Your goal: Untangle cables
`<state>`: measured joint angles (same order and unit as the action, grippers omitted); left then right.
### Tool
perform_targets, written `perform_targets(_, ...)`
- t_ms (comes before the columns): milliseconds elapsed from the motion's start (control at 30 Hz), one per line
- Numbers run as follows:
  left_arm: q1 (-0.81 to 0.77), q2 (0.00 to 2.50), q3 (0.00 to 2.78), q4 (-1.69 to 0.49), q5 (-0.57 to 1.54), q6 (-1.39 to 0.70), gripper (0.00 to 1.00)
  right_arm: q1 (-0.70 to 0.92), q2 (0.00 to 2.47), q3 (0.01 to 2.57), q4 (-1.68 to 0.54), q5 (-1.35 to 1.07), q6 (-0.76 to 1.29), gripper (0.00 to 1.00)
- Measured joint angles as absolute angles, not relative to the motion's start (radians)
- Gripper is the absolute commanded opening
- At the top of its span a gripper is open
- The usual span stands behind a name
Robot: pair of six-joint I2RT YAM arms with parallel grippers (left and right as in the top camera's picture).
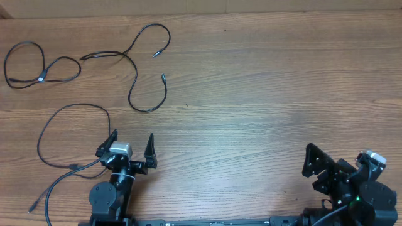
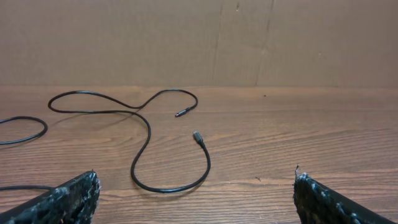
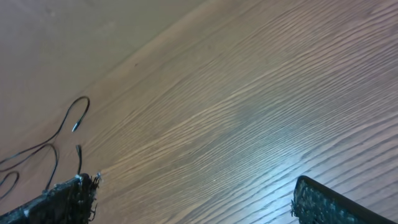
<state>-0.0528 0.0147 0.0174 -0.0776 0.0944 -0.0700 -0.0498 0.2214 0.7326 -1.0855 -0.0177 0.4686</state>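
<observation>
Three thin black cables lie apart on the wooden table's left half. One closed-looking loop (image 1: 38, 63) is at the far left. A long winding cable (image 1: 133, 75) lies right of it, with both plug ends free; it also shows in the left wrist view (image 2: 148, 134) and in the right wrist view (image 3: 79, 102). A third cable (image 1: 47, 129) arcs near the front left and trails toward the table edge. My left gripper (image 1: 132, 136) (image 2: 195, 179) is open and empty, in front of the winding cable. My right gripper (image 1: 317, 164) (image 3: 193, 183) is open and empty at the front right, far from all the cables.
A brown cardboard wall (image 2: 199, 37) stands behind the table's far edge. The bare wooden tabletop (image 1: 270, 88) stretches across the middle and right. Both arm bases sit at the front edge.
</observation>
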Motion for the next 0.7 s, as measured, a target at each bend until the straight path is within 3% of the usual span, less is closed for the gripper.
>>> perform_targets(333, -0.053, 0.015, 0.017, -0.078, 0.094, -0.070, 1.00, -0.059, 0.182, 0.730, -1.059, -0.006, 0.402, 1.00)
perform_targets(700, -0.053, 0.015, 0.017, -0.078, 0.094, -0.070, 1.00, -0.072, 0.013, 0.542, -0.681, -0.007, 0.354, 1.00)
